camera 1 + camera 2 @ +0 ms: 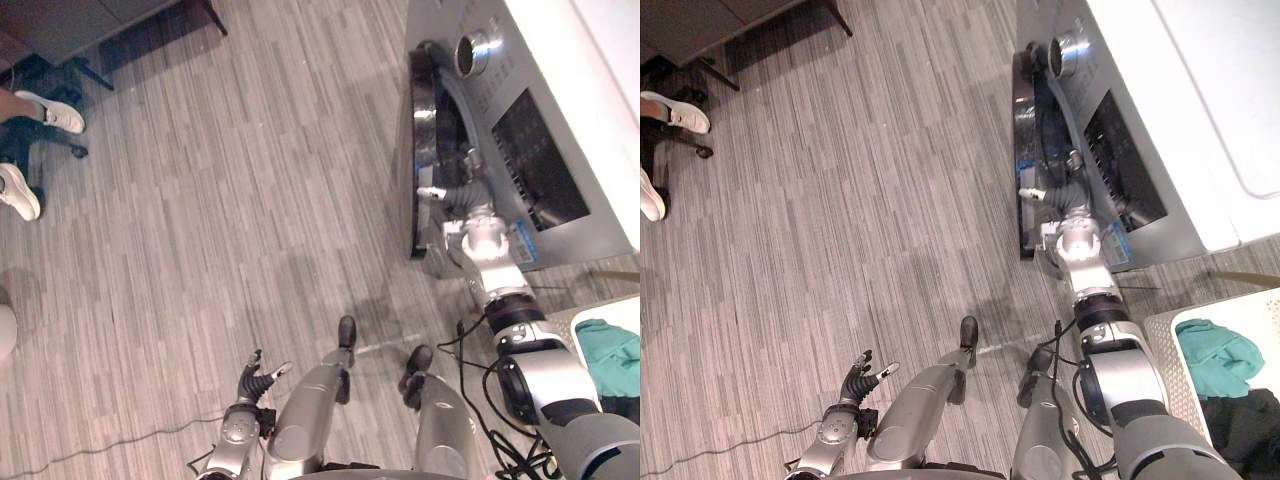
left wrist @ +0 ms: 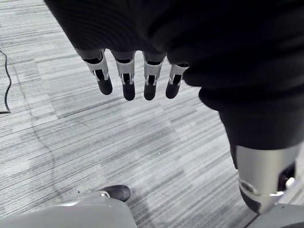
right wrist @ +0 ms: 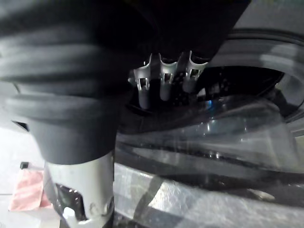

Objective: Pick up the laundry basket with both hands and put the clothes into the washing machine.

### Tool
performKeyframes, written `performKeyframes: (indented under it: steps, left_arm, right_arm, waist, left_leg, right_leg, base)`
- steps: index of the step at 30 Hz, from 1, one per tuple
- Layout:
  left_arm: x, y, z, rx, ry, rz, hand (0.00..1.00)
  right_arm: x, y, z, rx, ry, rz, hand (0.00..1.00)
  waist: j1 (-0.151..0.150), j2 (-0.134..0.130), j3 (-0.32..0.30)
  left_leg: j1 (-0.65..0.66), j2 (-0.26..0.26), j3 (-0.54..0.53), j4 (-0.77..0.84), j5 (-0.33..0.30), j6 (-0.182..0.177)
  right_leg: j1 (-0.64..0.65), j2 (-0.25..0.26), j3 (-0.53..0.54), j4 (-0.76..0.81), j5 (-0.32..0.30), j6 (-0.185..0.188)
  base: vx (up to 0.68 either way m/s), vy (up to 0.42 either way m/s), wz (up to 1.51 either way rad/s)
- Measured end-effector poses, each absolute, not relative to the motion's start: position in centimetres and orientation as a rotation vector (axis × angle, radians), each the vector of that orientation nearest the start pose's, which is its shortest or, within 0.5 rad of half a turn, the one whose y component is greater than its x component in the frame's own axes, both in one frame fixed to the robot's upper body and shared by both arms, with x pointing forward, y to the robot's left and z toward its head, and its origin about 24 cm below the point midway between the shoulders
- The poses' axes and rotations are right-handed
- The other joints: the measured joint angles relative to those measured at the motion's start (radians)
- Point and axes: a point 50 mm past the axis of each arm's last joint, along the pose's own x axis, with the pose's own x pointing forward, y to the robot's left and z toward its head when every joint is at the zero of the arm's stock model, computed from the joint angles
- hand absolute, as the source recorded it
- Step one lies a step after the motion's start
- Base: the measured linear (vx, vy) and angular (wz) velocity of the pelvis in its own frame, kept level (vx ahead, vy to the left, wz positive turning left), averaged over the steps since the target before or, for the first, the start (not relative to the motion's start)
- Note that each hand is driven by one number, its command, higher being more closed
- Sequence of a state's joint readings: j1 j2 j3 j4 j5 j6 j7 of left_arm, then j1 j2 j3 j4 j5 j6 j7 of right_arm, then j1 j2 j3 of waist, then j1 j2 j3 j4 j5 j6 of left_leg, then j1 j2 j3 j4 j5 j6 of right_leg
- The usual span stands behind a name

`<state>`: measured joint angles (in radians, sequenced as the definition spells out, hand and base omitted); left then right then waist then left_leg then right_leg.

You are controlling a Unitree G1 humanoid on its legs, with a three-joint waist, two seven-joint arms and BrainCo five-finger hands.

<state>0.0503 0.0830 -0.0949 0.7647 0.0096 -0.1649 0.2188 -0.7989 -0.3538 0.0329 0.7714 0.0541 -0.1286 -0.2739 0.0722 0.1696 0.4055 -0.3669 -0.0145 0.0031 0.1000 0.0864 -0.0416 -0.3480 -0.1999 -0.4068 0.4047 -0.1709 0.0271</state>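
The silver washing machine (image 1: 560,120) stands at the upper right with its round door (image 1: 422,130) swung open. My right hand (image 1: 458,192) reaches into the door opening; in the right wrist view its fingers (image 3: 161,80) are straight, pointing into the dark drum (image 3: 237,80), with nothing in them. The white laundry basket (image 1: 1168,345) sits on the floor at the lower right, beside my right arm. It holds a teal garment (image 1: 1218,355) and a dark one (image 1: 1245,420). My left hand (image 1: 255,380) hangs low at the left, open and empty over the floor.
A person's white shoes (image 1: 50,110) and a chair base show at the far left. Dark furniture (image 1: 90,25) stands at the top left. Grey plank floor lies between them and the machine. Something pink (image 3: 31,194) lies low beside the machine.
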Motion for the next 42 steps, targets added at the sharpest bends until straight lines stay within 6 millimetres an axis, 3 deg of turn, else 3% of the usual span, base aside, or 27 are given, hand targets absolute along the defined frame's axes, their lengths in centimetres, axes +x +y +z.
performKeyframes:
  steps: [3, 6, 9, 14, 17, 19, 22, 24, 28, 30, 32, 33, 34, 35, 37, 39, 41, 42]
  left_arm:
    - [17.8, 17.2, -10.9, 0.167, 0.615, 0.157, 0.0]
    - [18.8, 17.0, -10.4, 0.158, 0.584, 0.154, 0.0]
    - [19.3, 16.6, -10.0, 0.146, 0.564, 0.139, 0.0]
    - [22.0, 14.7, -7.9, 0.152, 0.439, 0.052, 0.0]
    - [23.2, 13.7, -6.1, 0.141, 0.34, 0.014, 0.0]
    - [23.4, 13.6, -5.8, 0.138, 0.32, 0.013, 0.0]
    - [23.2, 13.6, -5.9, 0.139, 0.33, 0.008, 0.0]
    - [23.3, 13.6, -5.9, 0.139, 0.327, 0.008, 0.0]
    - [24.2, 13.6, -5.2, 0.144, 0.3, 0.007, 0.0]
    - [25.8, 13.7, -3.9, 0.151, 0.245, 0.011, 0.0]
    - [28.0, 13.9, -1.8, 0.181, 0.164, 0.008, 0.0]
    - [28.6, 14.1, -1.2, 0.191, 0.142, 0.011, 0.0]
    - [29.8, 14.2, 0.2, 0.207, 0.092, 0.015, 0.0]
    - [30.5, 14.2, 1.1, 0.215, 0.064, 0.015, 0.0]
    - [33.0, 14.3, 4.5, 0.249, -0.047, 0.013, 0.0]
    - [34.9, 14.8, 7.4, 0.286, -0.122, 0.027, 0.0]
    - [36.7, 16.7, 10.2, 0.347, -0.174, 0.081, 0.0]
    - [37.6, 18.7, 12.4, 0.402, -0.209, 0.135, 0.0]
  right_arm:
    - [39.3, -21.3, 16.4, -0.22, -0.219, -0.306, 0.0]
    - [39.7, -21.3, 16.8, -0.161, -0.208, -0.311, 0.0]
    - [40.3, -20.0, 18.4, -0.095, -0.243, -0.273, 0.0]
    - [41.1, -17.1, 21.8, 0.049, -0.298, -0.241, 0.0]
    - [40.8, -13.8, 28.5, 0.1, -0.496, -0.125, 0.0]
    - [38.9, -10.5, 34.1, 0.085, -0.714, 0.016, 0.0]
    - [37.6, -9.4, 36.6, 0.08, -0.822, 0.069, 0.0]
    - [37.7, -9.9, 36.6, 0.071, -0.824, 0.059, 0.0]
    - [37.7, -11.9, 34.1, 0.009, -0.798, 0.046, 0.0]
    - [37.0, -12.7, 31.2, -0.032, -0.779, 0.097, 0.0]
    - [35.8, -13.3, 25.9, -0.073, -0.688, 0.178, 0.0]
    - [35.5, -13.4, 24.1, -0.076, -0.647, 0.195, 0.0]
    - [34.8, -13.7, 20.4, -0.077, -0.548, 0.232, 0.0]
    - [34.4, -13.8, 18.5, -0.082, -0.493, 0.254, 0.0]
    - [32.4, -14.1, 12.2, -0.079, -0.293, 0.314, 0.0]
    - [30.9, -14.1, 8.9, -0.058, -0.194, 0.325, 0.0]
    - [29.7, -14.2, 6.7, -0.022, -0.141, 0.292, 0.0]
    - [29.1, -14.5, 5.7, 0.007, -0.114, 0.247, 0.0]
  waist:
    - [0.003, 0.003, 0.007]
    - [0.029, 0.009, 0.026]
    - [0.036, 0.017, 0.029]
    - [0.094, 0.028, 0.031]
    - [0.148, 0.056, 0.04]
    - [0.177, 0.059, 0.041]
    - [0.183, 0.058, 0.041]
    - [0.178, 0.056, 0.042]
    - [0.149, 0.032, 0.059]
    - [0.104, 0.006, 0.075]
    - [0.05, -0.044, 0.085]
    - [0.044, -0.053, 0.085]
    - [0.016, -0.078, 0.085]
    - [0.004, -0.089, 0.086]
    - [-0.04, -0.113, 0.087]
    - [-0.066, -0.127, 0.087]
    - [-0.088, -0.145, 0.086]
    - [-0.108, -0.163, 0.088]
  left_leg:
    - [-0.03, -0.008, -0.011, -0.047, 0.029, 0.011]
    - [-0.059, -0.017, -0.034, -0.063, 0.047, -0.003]
    - [-0.094, -0.02, -0.083, -0.063, 0.067, -0.006]
    - [-0.128, -0.032, -0.183, -0.063, 0.091, -0.037]
    - [-0.143, -0.035, -0.227, -0.068, 0.106, -0.052]
    - [-0.152, -0.036, -0.253, -0.085, 0.14, -0.054]
    - [-0.153, -0.026, -0.271, -0.091, 0.146, -0.057]
    - [-0.153, -0.017, -0.254, -0.091, 0.146, -0.057]
    - [-0.142, 0.027, -0.175, -0.092, 0.146, -0.057]
    - [-0.139, 0.049, -0.121, -0.092, 0.145, -0.056]
    - [-0.14, 0.076, -0.042, -0.093, 0.131, -0.037]
    - [-0.139, 0.083, -0.021, -0.093, 0.123, -0.028]
    - [-0.139, 0.089, 0.011, -0.093, 0.12, -0.023]
    - [-0.137, 0.093, 0.031, -0.093, 0.117, -0.02]
    - [-0.134, 0.107, 0.092, -0.086, 0.106, -0.009]
    - [-0.132, 0.115, 0.131, -0.082, 0.101, -0.004]
    - [-0.133, 0.124, 0.167, -0.082, 0.098, -0.004]
    - [-0.137, 0.13, 0.191, -0.082, 0.093, -0.004]
  right_leg:
    - [-0.066, -0.014, 0.0, 0.038, -0.008, -0.008]
    - [-0.101, -0.026, -0.011, 0.064, -0.008, -0.008]
    - [-0.111, -0.029, -0.06, 0.068, -0.005, -0.012]
    - [-0.115, -0.052, -0.151, 0.13, -0.051, -0.025]
    - [-0.127, -0.071, -0.195, 0.187, -0.099, -0.038]
    - [-0.144, -0.079, -0.201, 0.227, -0.129, -0.054]
    - [-0.142, -0.059, -0.18, 0.229, -0.135, -0.054]
    - [-0.143, -0.043, -0.161, 0.208, -0.133, -0.055]
    - [-0.147, 0.02, -0.086, 0.125, -0.068, -0.06]
    - [-0.156, 0.051, -0.032, 0.08, -0.029, -0.055]
    - [-0.183, 0.089, 0.046, 0.03, 0.02, -0.054]
    - [-0.186, 0.098, 0.062, 0.016, 0.032, -0.051]
    - [-0.2, 0.109, 0.097, -0.001, 0.052, -0.049]
    - [-0.203, 0.114, 0.114, -0.01, 0.061, -0.047]
    - [-0.21, 0.134, 0.167, -0.05, 0.099, -0.036]
    - [-0.218, 0.145, 0.204, -0.072, 0.119, -0.032]
    - [-0.228, 0.152, 0.22, -0.095, 0.138, -0.033]
    - [-0.241, 0.154, 0.23, -0.101, 0.149, -0.032]
  base:
    - [-0.18, 0.017, 0.15]
    - [-0.17, -0.004, 0.18]
    - [-0.11, -0.041, 0.35]
    - [-0.03, -0.132, 0.58]
    - [-0.03, -0.209, 0.56]
    - [0.0, -0.218, 0.52]
    - [0.01, -0.171, 0.31]
    - [0.0, -0.118, -0.22]
    - [-0.04, -0.032, -0.67]
    - [-0.08, 0.02, -0.96]
    - [-0.1, 0.04, -1.16]
    - [-0.08, 0.048, -1.07]
    - [-0.06, 0.041, -0.81]
    - [-0.06, 0.048, -0.9]
    - [-0.06, 0.053, -0.8]
    - [-0.05, 0.035, -0.67]
    - [-0.04, 0.019, -0.62]
    - [-0.04, 0.013, -0.53]
